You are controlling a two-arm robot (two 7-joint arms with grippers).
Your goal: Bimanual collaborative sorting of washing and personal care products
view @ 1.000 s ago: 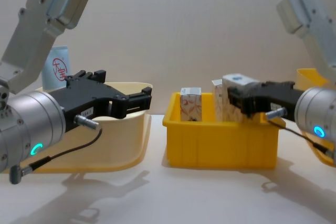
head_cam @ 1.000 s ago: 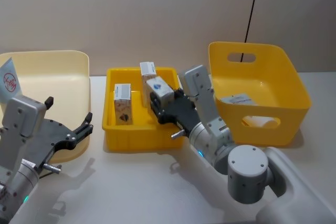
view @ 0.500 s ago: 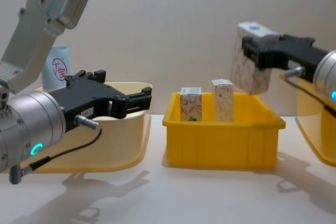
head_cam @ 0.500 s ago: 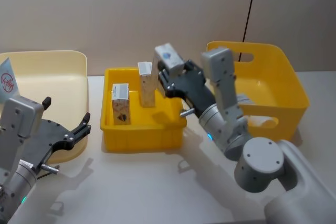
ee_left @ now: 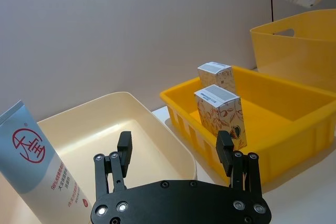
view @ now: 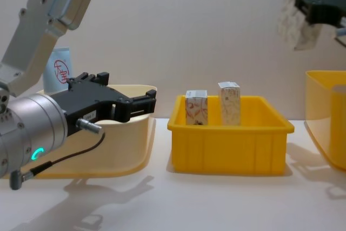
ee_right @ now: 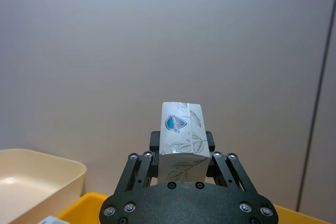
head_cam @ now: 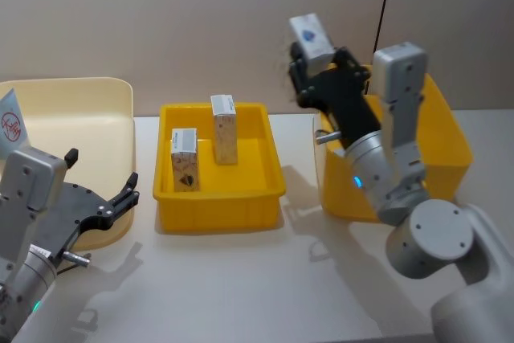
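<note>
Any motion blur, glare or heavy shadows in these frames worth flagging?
Chest view: the carton held by the right gripper is smeared, its print unreadable. Head view: soft shadows fall on the table by the trays. Left wrist view: the open left gripper and blue tube are sharp. No glare.

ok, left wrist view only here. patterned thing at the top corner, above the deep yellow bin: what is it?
Observer: A white carton with a leaf print, gripped in the right pincer.
Operator: over the bin yet?
Observer: Chest view puts it high in the air, roughly over the left edge of the deep yellow bin, not down in it.
Operator: grip ok?
Observer: Right wrist view shows a finger on each side of the carton's lower part; the end with a blue logo sticks out past them.
</note>
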